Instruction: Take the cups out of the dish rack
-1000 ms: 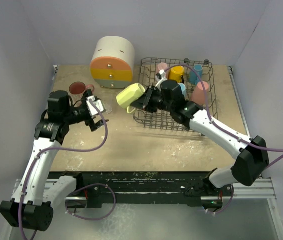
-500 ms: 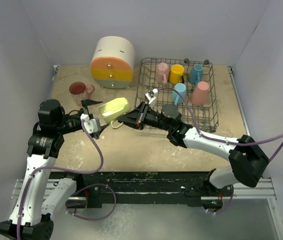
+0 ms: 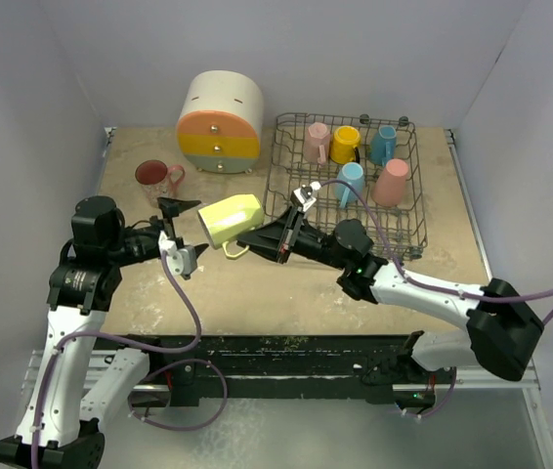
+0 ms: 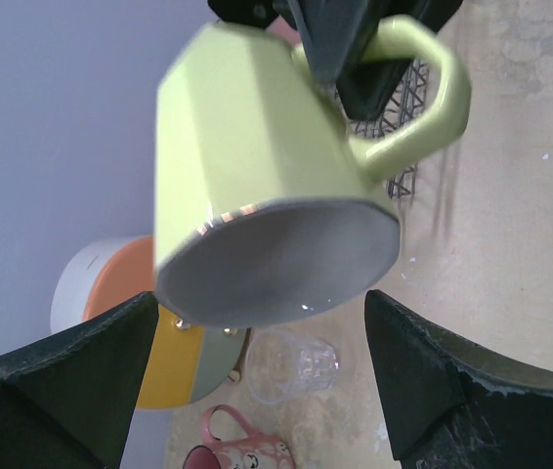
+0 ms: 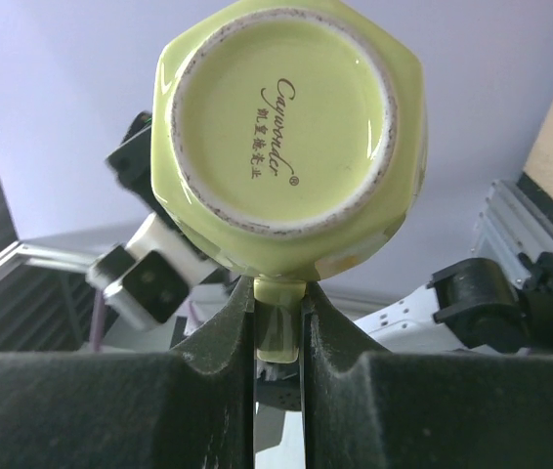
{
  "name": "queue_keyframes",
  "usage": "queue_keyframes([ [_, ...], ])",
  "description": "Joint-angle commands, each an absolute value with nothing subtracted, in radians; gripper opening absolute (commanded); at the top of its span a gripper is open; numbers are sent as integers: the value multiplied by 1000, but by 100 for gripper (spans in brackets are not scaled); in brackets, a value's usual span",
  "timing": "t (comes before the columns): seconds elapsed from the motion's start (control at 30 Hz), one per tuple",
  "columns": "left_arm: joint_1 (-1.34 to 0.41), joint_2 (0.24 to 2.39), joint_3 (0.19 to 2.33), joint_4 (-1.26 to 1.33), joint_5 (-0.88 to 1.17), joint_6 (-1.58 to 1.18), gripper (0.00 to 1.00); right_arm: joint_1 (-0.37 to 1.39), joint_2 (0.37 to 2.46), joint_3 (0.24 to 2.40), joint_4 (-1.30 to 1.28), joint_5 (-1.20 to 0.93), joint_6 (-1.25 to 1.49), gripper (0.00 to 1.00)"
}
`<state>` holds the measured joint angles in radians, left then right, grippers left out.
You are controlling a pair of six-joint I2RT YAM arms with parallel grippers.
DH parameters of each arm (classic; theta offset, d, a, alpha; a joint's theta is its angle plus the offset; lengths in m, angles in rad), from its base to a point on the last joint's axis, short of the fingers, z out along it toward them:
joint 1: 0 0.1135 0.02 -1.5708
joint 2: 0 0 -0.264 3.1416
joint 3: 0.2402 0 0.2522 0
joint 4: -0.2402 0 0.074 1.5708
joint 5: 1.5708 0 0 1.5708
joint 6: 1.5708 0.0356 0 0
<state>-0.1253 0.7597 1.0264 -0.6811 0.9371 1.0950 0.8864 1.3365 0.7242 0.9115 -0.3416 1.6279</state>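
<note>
The right hand [image 3: 260,239] is clenched on the handle of a yellow-green mug [image 3: 230,219] and holds it on its side in the air above the counter [image 3: 286,288], left of the dish rack [image 3: 408,223] and clear of it. The right wrist view looks straight at the mug's printed base, with the handle pinched between the two fingers [image 5: 233,327]. A second ago this mug hung at the rack's left edge with the right arm stretched across the wires; it has since been carried left, and the arm now lies lower, in front of the rack. The left hand [image 3: 183,234] has swung round from beside the pink patterned mug [image 3: 154,176] to face the mug's mouth. It is released, with a finger [image 4: 62,376] on each side of the rim and not touching it. A clear glass [image 4: 291,363] stands on the counter below. With the arm out of the way, five cups show in the rack: pink [image 3: 318,140], yellow [image 3: 345,145], blue [image 3: 384,144], light blue [image 3: 352,183] and salmon [image 3: 392,182]. The round cabinet [image 3: 220,122] has not moved.
</note>
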Motion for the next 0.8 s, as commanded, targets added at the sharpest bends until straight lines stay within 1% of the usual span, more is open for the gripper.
queue_keyframes([
  [0.0, -124, 758, 1062, -692, 922, 1197, 89, 897, 1232, 747, 1031, -351, 1611, 0],
  [0.23, -124, 759, 1104, -672, 951, 1115, 88, 899, 1220, 727, 1016, -354, 1608, 0],
  [0.33, -125, 759, 1151, -738, 981, 1111, 88, 899, 1214, 720, 1011, -354, 1605, 0],
  [0.43, -124, 774, 1213, -873, 1013, 1163, 89, 899, 1205, 714, 1006, -352, 1604, 0],
  [0.5, -125, 779, 1227, -896, 1021, 1157, 89, 900, 1204, 713, 1011, -350, 1603, 0],
  [0.63, -124, 768, 1181, -775, 998, 1058, 86, 916, 1220, 725, 1033, -350, 1608, 0],
  [0.77, -125, 776, 1144, -729, 969, 1059, 83, 934, 1229, 724, 1076, -339, 1621, 0],
])
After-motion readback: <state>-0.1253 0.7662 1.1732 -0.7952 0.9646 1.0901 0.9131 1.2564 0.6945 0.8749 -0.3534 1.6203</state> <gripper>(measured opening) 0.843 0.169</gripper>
